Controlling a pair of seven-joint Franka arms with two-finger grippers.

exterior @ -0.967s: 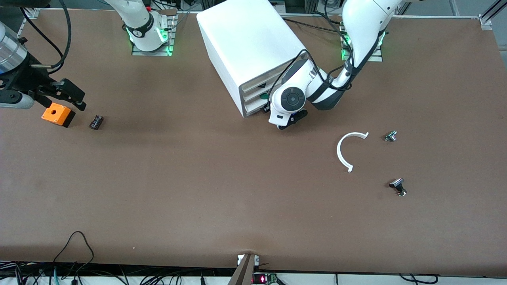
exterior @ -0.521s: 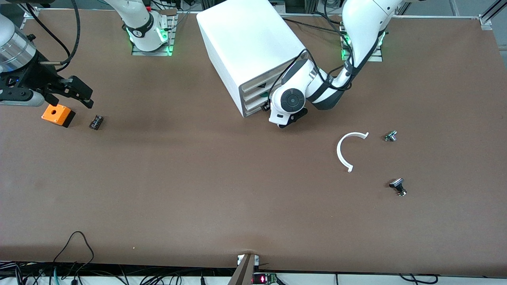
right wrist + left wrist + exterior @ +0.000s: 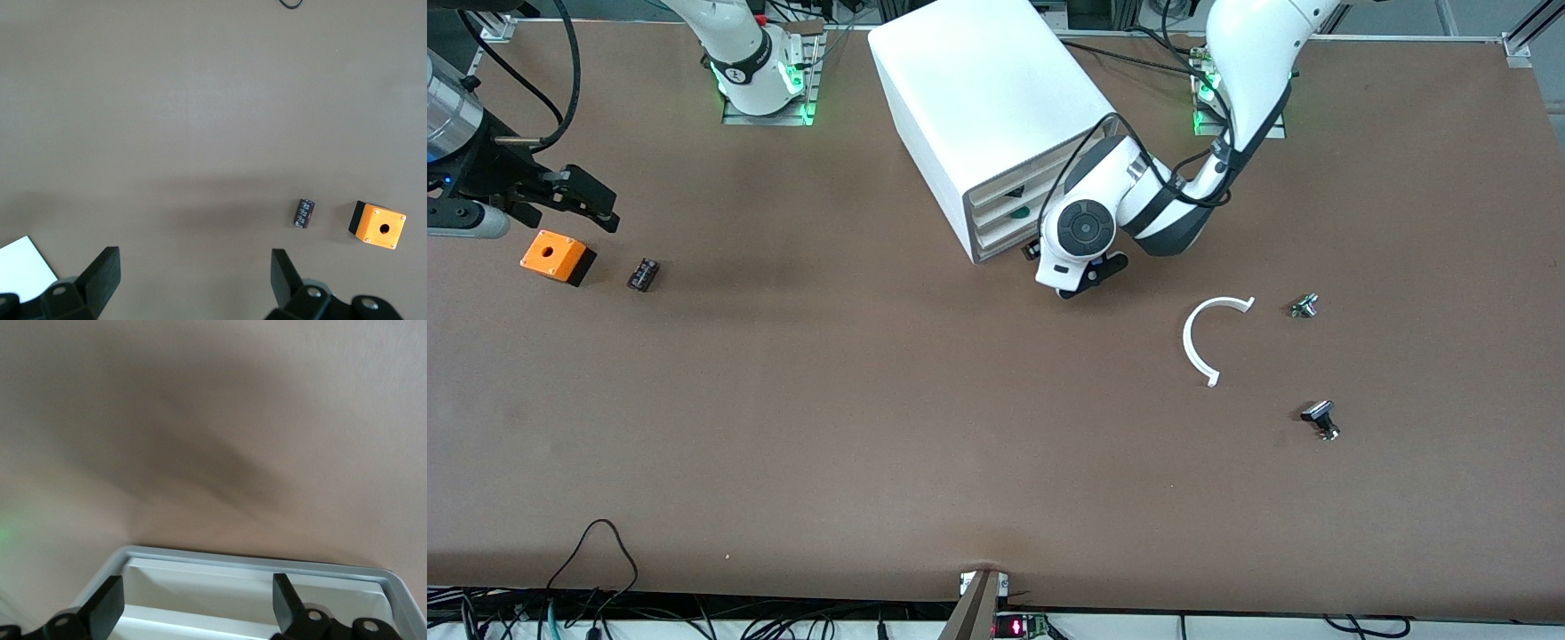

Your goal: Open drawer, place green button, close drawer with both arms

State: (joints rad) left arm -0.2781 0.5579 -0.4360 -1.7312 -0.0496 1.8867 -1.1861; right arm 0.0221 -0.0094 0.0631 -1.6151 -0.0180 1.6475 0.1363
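At the cabinet's (image 3: 996,107) stacked cream fronts, the drawer (image 3: 1009,213) looks pushed in level with its neighbours, and a spot of green shows at its front — possibly the button (image 3: 1020,212), though too little shows to be sure. The left gripper (image 3: 1049,258) sits low just in front of those fronts with its jaws spread and nothing between them; its wrist view looks along the cabinet's pale frame (image 3: 267,563), which suits a push on the drawer front rather than a grasp. The right gripper (image 3: 591,206) hangs with released, empty jaws over the desk (image 3: 871,400) near the orange box (image 3: 558,256) and a small dark part (image 3: 643,274) — seemingly waiting. Toward the left arm's end lie a white curved strip (image 3: 1193,342) and two small capped parts (image 3: 1304,306). The desk is plain brown, with cables along its edges.
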